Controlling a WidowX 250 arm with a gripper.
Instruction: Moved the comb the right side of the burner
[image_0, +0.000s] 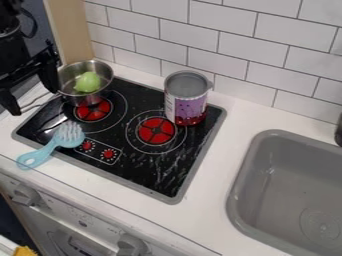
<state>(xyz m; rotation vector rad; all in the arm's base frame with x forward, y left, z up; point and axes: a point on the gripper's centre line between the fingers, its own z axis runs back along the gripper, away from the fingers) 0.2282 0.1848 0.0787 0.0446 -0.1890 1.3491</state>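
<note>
Comb (67, 139) lies across the stove's (143, 172) front-left edge, and the hand (33, 100), fingers spread wide and grasping nothing, should drop square over its neck, pinch firmly, then lift clear before crossing right of the burner (157, 131).

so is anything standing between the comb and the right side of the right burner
Nothing visible stands between them: the way from the comb across the front of the stovetop looks free. The can stands at the right burner's back edge, likely a problem only if the comb swings wallward.
</note>
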